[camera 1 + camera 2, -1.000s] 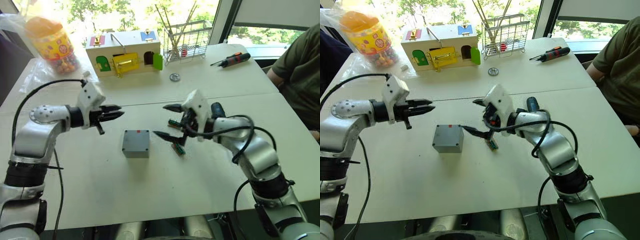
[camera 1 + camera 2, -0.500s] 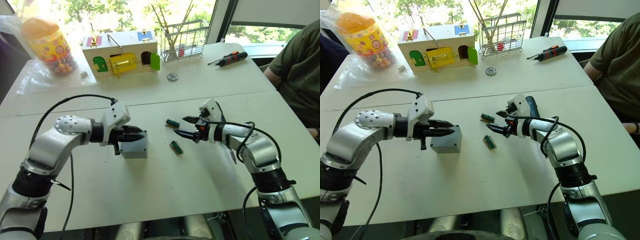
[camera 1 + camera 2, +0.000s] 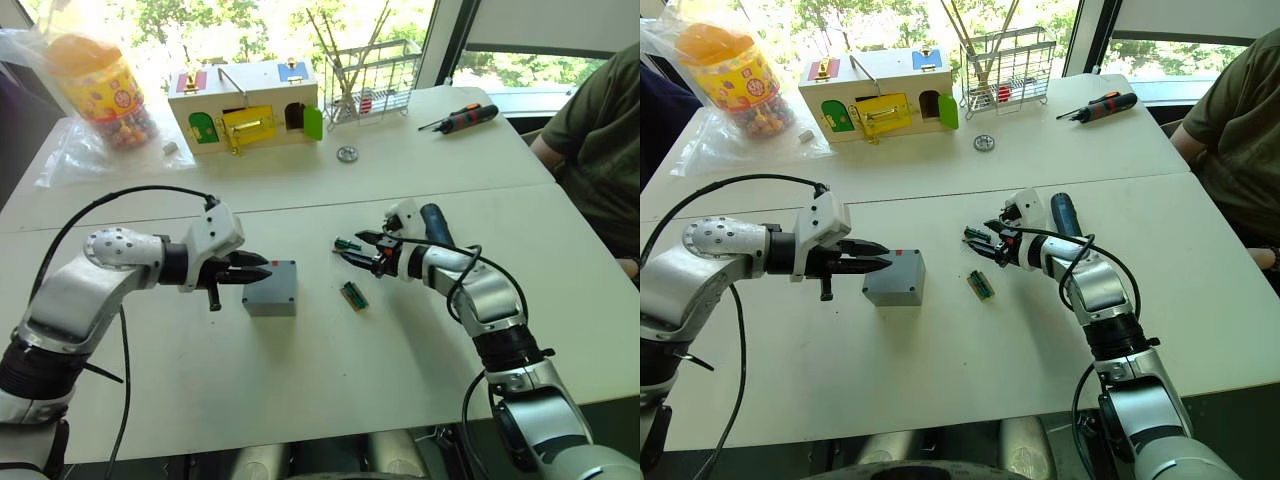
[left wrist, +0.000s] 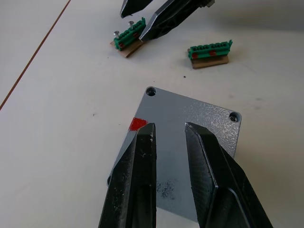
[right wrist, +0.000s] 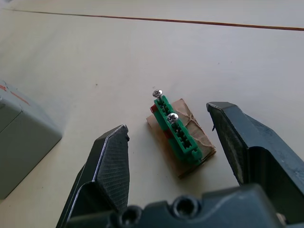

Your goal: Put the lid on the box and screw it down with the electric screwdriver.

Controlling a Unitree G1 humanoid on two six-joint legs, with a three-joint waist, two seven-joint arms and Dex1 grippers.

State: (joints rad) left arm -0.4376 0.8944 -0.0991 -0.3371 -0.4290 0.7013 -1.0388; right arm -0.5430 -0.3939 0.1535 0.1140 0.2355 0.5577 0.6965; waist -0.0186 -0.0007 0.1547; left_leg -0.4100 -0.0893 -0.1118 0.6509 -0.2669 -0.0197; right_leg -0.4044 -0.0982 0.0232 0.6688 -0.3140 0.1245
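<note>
The grey box (image 3: 270, 306) stands mid-table with the flat lid (image 4: 190, 107) lying on it, corner screw holes showing and a red mark at one edge. My left gripper (image 3: 262, 271) hovers over the box's left edge, its fingers (image 4: 142, 166) a little apart with nothing between them. My right gripper (image 3: 353, 246) is open and straddles a green screw strip (image 5: 173, 130) that holds two screws. A second green strip (image 3: 351, 294) lies nearer the box. The dark blue electric screwdriver (image 3: 432, 218) lies on the table behind my right forearm.
At the back stand a wooden latch box (image 3: 247, 105), a wire rack (image 3: 370, 75) and a jar of sweets (image 3: 100, 90). A black-and-orange hand screwdriver (image 3: 460, 118) and a small metal disc (image 3: 347, 153) lie nearby. A person (image 3: 595, 130) sits at the right edge.
My left gripper moved over the box, then drew back a little to its left edge. My right gripper lowered and moved right, then slightly back left, until it straddled the green strip.
</note>
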